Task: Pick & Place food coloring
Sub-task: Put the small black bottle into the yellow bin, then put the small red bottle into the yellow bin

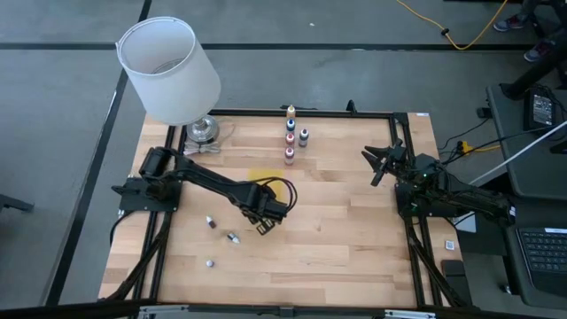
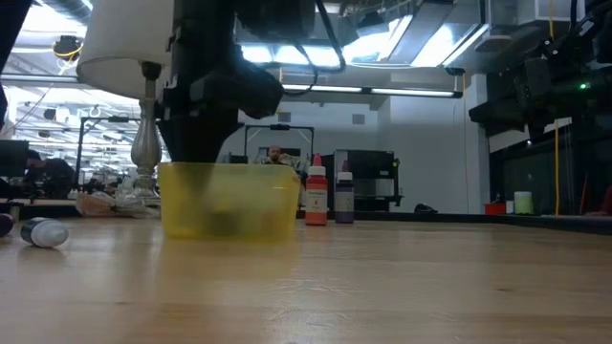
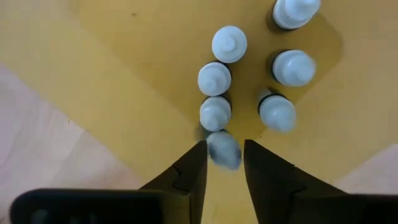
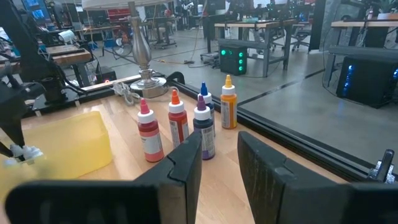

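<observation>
Pale wooden tabletop (image 1: 354,230) carries the yellow translucent rectangular tray (image 2: 229,201) under the left gripper (image 3: 224,163) — jaws slightly spread around a tiny white-capped dropper bottle (image 3: 222,149), upright beside six others. Right gripper (image 4: 219,152) waits far right, jaws narrowly apart, empty.

Pale wood worktop (image 1: 354,221), plank-grained, edged by a black frame (image 1: 319,112). Grey concrete floor (image 1: 53,133) all round, crossed by dark lines; a yellow cable (image 1: 443,31) trails over it. Table lamp at a worktop corner: white drum shade (image 1: 168,69), silver base (image 1: 202,129). Beyond: open workshop, long ceiling strip lights (image 2: 382,92), white far wall (image 2: 430,153), desks and equipment (image 4: 273,31). Keyboard (image 1: 542,252) on a side bench.
</observation>
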